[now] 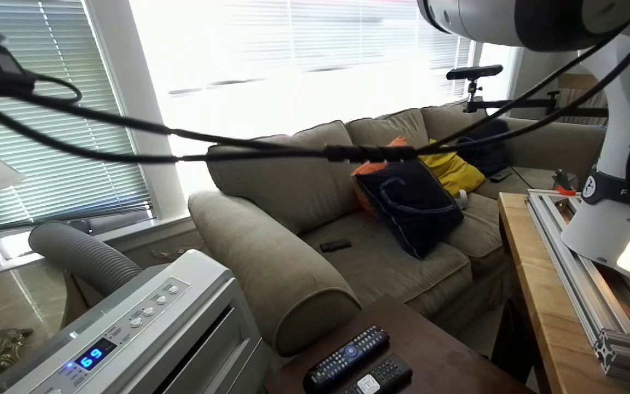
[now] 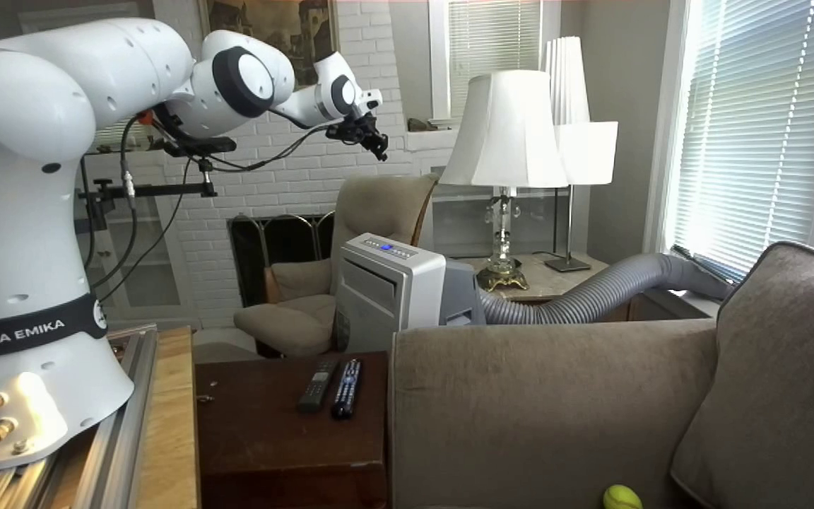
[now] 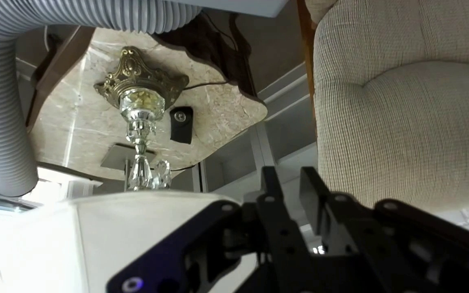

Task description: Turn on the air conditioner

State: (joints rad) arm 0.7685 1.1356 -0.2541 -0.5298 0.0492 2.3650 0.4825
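Note:
The air conditioner (image 1: 194, 306) is a light grey-white boxy unit with a sloped top panel. It also shows in an exterior view (image 2: 372, 300), beside the sofa's arm. Its small display (image 1: 95, 353) is lit blue and reads 69, and a row of small round buttons (image 1: 149, 311) lies along the panel. In the wrist view only a pale edge of the unit (image 3: 255, 5) shows at the top. My gripper (image 2: 381, 147) is in the air, above the unit's level and apart from it. Its fingers (image 3: 288, 173) are parted with nothing between them.
A grey hose (image 2: 591, 286) runs from the unit to the window. Lamps (image 2: 506, 134) stand on a marble-topped table behind it. A beige armchair (image 2: 379, 201) is beyond the unit. Two black remotes (image 2: 345, 389) lie on a brown side table (image 2: 266, 438) beside the sofa (image 2: 548, 396).

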